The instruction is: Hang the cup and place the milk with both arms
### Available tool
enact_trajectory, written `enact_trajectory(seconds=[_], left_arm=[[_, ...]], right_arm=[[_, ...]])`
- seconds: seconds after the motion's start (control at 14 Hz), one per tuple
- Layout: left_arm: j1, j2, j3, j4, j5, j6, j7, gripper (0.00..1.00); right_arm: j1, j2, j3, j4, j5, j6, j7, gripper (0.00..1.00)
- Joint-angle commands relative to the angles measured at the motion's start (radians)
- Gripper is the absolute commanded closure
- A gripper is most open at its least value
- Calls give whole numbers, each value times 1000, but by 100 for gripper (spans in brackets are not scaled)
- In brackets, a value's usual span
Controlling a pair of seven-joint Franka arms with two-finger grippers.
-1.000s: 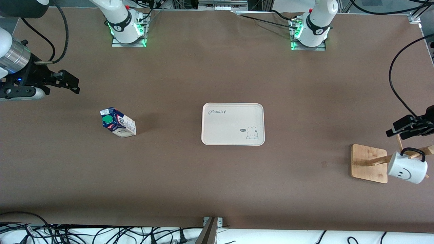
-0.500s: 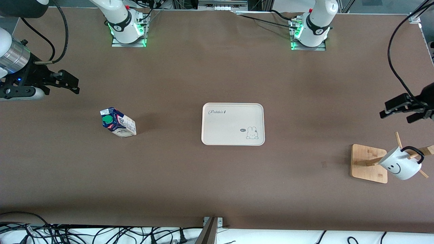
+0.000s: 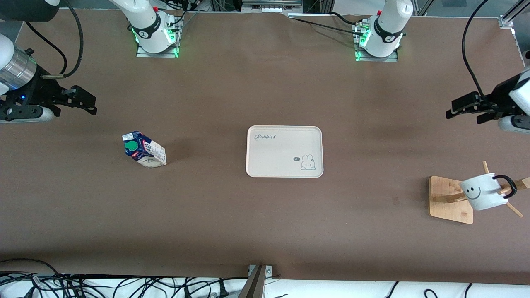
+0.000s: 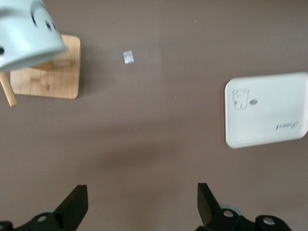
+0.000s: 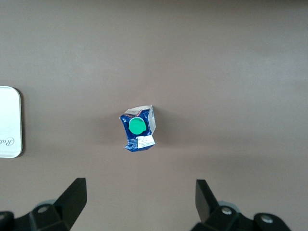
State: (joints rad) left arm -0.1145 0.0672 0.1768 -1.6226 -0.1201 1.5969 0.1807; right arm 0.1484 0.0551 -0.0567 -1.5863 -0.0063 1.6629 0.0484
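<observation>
The white smiley cup (image 3: 482,191) hangs by its black handle on a peg of the wooden rack (image 3: 450,199) at the left arm's end of the table; it also shows in the left wrist view (image 4: 26,30). My left gripper (image 3: 466,109) is open and empty, up in the air over bare table, apart from the rack. The blue and white milk carton (image 3: 143,150) with a green cap stands toward the right arm's end; it shows in the right wrist view (image 5: 138,128). My right gripper (image 3: 83,103) is open and empty, waiting above the table near the carton.
A cream tray (image 3: 284,151) with a rabbit drawing lies at the table's middle; it also shows in the left wrist view (image 4: 266,109). Cables run along the table's front edge (image 3: 124,285).
My left gripper has drawn away from the rack toward the arms' bases. The cup, let go, has swung on its peg. The right arm has not moved.
</observation>
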Motion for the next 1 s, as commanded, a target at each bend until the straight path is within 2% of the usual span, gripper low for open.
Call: enact_trajectory(seconds=[0.0, 0.21, 0.36, 0.57, 0.93], left_arm=[[-11, 8, -135, 71, 211, -51, -24, 0], [2, 13, -151, 79, 217, -80, -99, 0], [7, 14, -143, 84, 166, -77, -103, 0], [67, 28, -140, 108, 96, -87, -80, 0], [98, 26, -140, 168, 54, -80, -79, 0]], right_arm=[[-6, 2, 6, 14, -4, 29, 11, 0], [-4, 8, 6, 14, -4, 49, 11, 0], [-3, 9, 6, 14, -4, 51, 11, 0], [0, 9, 6, 14, -14, 49, 11, 0], [2, 9, 6, 14, -15, 44, 10, 0]])
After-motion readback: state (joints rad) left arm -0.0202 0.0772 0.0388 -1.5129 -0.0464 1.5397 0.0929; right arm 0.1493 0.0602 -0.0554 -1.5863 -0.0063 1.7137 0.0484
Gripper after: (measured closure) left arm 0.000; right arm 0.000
